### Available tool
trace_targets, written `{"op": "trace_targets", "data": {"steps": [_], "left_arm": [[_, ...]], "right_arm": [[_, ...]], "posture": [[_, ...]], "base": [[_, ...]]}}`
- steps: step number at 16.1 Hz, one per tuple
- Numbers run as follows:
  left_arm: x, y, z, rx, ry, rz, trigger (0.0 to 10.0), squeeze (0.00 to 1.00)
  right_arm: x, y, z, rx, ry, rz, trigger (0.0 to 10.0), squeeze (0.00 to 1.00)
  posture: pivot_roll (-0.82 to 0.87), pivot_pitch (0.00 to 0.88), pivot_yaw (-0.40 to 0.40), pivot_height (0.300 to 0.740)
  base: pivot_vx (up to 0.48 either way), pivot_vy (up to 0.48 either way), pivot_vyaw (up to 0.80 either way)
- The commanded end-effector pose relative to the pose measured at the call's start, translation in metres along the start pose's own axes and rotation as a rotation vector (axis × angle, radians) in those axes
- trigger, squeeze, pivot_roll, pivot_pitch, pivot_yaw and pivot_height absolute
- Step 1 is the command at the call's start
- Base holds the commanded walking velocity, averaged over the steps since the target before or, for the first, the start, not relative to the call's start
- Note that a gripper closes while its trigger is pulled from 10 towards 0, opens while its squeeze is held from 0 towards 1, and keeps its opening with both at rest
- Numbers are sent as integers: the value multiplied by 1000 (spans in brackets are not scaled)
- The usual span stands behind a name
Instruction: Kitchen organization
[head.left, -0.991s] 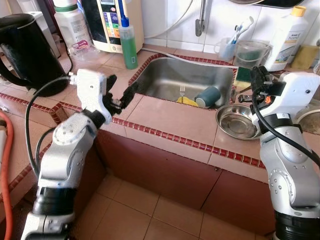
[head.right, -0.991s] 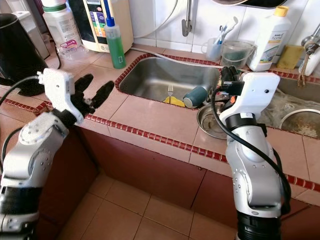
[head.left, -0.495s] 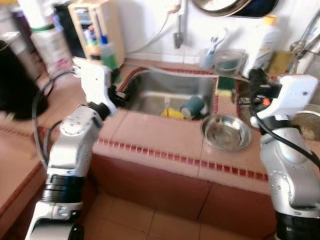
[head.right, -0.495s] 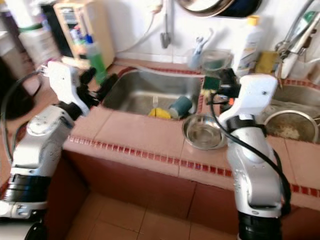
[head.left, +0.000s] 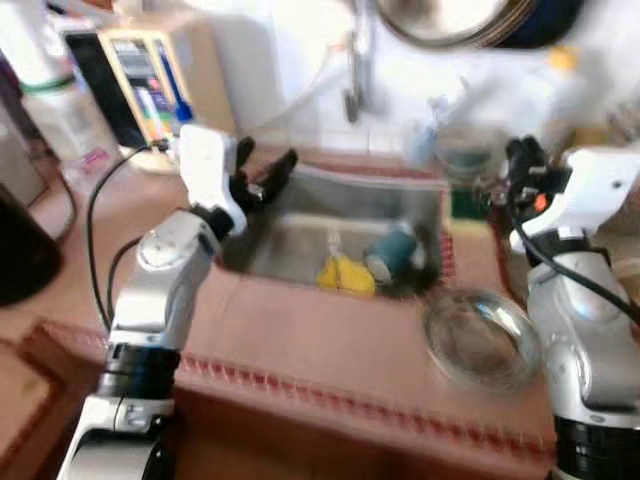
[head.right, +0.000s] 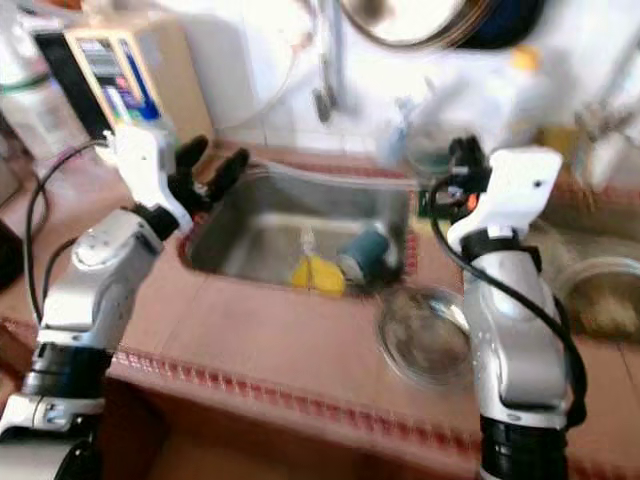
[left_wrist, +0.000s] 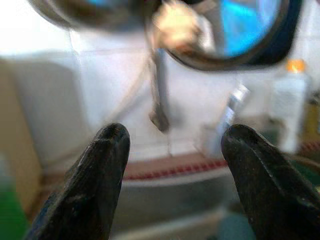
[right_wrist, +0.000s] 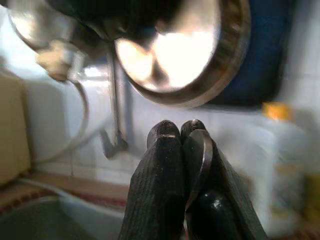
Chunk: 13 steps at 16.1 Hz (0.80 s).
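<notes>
Since the earlier frames the head camera has tilted up — the floor tiles have dropped out and the sink (head.left: 340, 250) now sits mid-frame, all of it blurred. The left gripper (head.left: 262, 178) has come up from the counter's front edge to the sink's upper-left corner; its two black fingers (left_wrist: 90, 185) are spread wide with nothing between them, pointing at the tiled wall and tap (left_wrist: 159, 85).

In the sink lie a yellow dish (head.left: 345, 273) and, just beside it to the right, a teal cup (head.left: 390, 255) on its side. A fork shows faintly above the dish. A steel bowl (head.left: 482, 335) rests on the counter (head.left: 300, 340) at lower right of centre, near the sink's right edge.

The right gripper (right_wrist: 181, 131) is held at the right of the frame, above the counter beyond the bowl. Its fingers are pressed together — a thin metal strip lies along one of them, but what it is cannot be made out. A pan (right_wrist: 180, 45) hangs on the wall ahead of it, a white bottle (right_wrist: 280, 165) to the right.
</notes>
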<state>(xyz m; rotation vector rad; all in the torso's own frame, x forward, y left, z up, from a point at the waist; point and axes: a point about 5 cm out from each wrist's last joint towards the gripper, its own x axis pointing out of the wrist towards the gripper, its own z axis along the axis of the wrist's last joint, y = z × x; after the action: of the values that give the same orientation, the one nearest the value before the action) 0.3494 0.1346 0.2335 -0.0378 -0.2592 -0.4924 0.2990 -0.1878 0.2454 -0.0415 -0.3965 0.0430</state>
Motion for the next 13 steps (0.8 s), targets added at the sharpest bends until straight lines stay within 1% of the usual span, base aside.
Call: {"op": "trace_targets", "data": {"steps": [1,4,5,6,7,8,9,10,11,12,13], "left_arm": [[-5,5,7,9,-31,6,10000,0],[-6,-7,10,-32,-31,-47,10000,0],[-8,-14,10,-2,-14,-90,10000,0],[-12,-19,9,37,-2,-128,10000,0],[-14,-23,9,57,-4,-154,10000,0],[-20,-32,9,93,-5,-213,10000,0],[-27,-46,3,116,37,-296,10000,0],[-29,-51,1,119,51,-319,10000,0],[-34,-59,-1,107,64,-362,10000,0],[-38,-68,-5,107,88,-394,10000,0],[-40,-73,-7,90,94,-401,10000,0]], "right_arm": [[4,8,5,18,-13,31,10000,0],[6,0,-2,28,53,-1,10000,0],[8,-7,-8,42,109,-29,10000,0],[9,-12,-11,32,140,-32,10000,0],[10,-14,-12,25,154,-34,10000,0],[11,-19,-16,43,181,-35,10000,0],[12,-19,-22,62,225,0,10000,0],[13,-18,-24,62,242,12,10000,0],[13,-17,-28,79,262,38,10000,0],[15,-15,-32,71,282,78,10000,0],[17,-14,-36,56,293,96,10000,0]], "posture": [[-211,0,76,740],[-213,0,75,740],[-213,0,75,740],[-212,11,77,740],[-210,26,78,740],[-206,35,79,740],[-196,52,80,740],[-195,55,81,740],[-188,66,82,740],[-184,72,82,740],[-181,74,84,740]], "base": [[0,0,0],[0,0,0],[0,0,0],[0,0,0],[0,0,0],[0,0,0],[0,0,0],[0,0,0],[0,0,0],[0,0,0],[0,0,0]]}}
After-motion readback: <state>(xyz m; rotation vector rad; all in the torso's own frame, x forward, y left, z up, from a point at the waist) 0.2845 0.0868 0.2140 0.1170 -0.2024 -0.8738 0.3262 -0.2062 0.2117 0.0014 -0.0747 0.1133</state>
